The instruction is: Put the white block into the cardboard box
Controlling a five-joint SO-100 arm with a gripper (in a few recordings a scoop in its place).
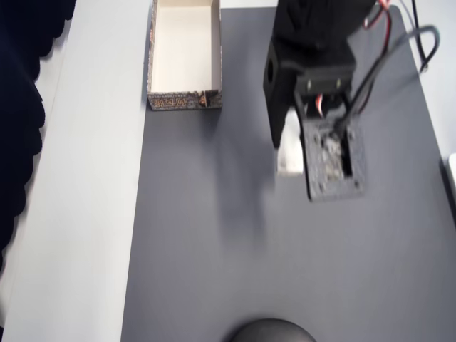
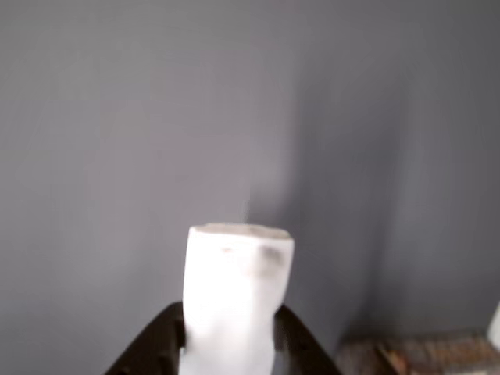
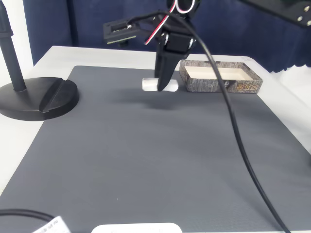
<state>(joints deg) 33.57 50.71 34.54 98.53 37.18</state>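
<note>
My gripper (image 3: 163, 86) is shut on the white block (image 3: 148, 84), which lies crosswise between the black fingers and hangs a little above the grey mat, over its own shadow. From overhead, the white block (image 1: 291, 160) sticks out below the gripper (image 1: 291, 139), to the right of the box and nearer the front. In the wrist view the white block (image 2: 234, 273) stands up between the two dark fingertips of the gripper (image 2: 230, 344). The cardboard box (image 1: 184, 102) sits at the mat's far right corner, cream inside and with nothing in it. In the fixed view the cardboard box (image 3: 214, 86) is just right of the gripper.
A black round stand base (image 3: 39, 97) with a pole sits at the mat's left edge. Its dark dome (image 1: 271, 331) shows at the bottom of the overhead view. A black cable (image 3: 233, 126) hangs across the right side. The grey mat (image 3: 146, 155) is open in front.
</note>
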